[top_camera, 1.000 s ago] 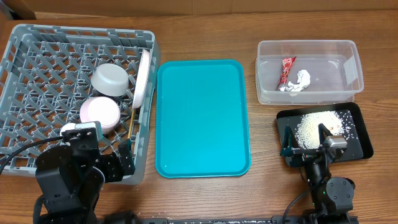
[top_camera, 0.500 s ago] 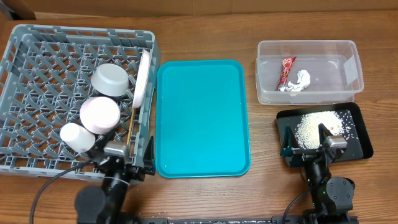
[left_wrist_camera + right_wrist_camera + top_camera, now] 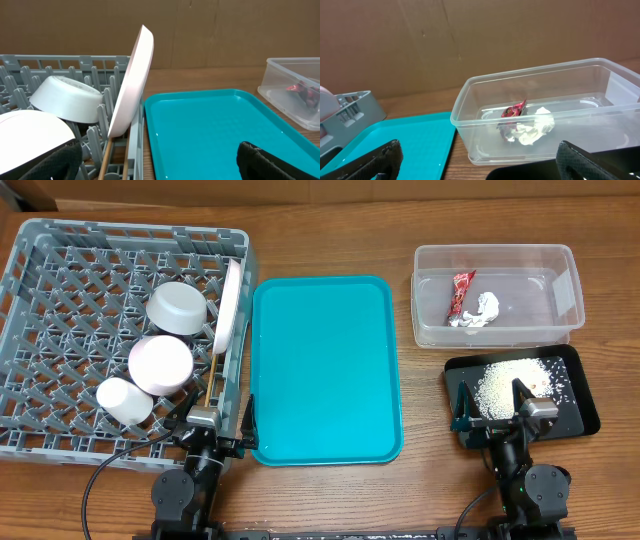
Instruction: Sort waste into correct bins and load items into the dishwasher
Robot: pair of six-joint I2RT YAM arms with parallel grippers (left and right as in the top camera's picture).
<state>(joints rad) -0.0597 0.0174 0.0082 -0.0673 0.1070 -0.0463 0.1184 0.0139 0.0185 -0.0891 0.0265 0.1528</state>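
Note:
The grey dish rack [image 3: 60, 240] at the left holds the upright white plate [image 3: 231, 302], white bowl [image 3: 177, 308], pink bowl [image 3: 160, 364], white cup [image 3: 124, 400] and chopsticks [image 3: 213, 375]. The clear tub [image 3: 495, 255] holds the red wrapper [image 3: 460, 292] and white tissue [image 3: 482, 310]. The black tray [image 3: 575, 395] holds rice [image 3: 500, 385]. My left gripper [image 3: 210, 423] is open and empty at the rack's front right corner. My right gripper [image 3: 492, 412] is open and empty over the black tray's front edge. The left wrist view shows the plate [image 3: 132, 80]; the right wrist view shows the tub [image 3: 485, 115].
The large teal tray [image 3: 325, 370] lies between the rack and the bins, with nothing on it. It also shows in the left wrist view [image 3: 210, 130] and the right wrist view [image 3: 395, 140]. A brown cardboard wall stands behind the table.
My left arm has moved down and right from over the rack's front to its front right corner, uncovering the white cup in the rack. The right arm has not moved.

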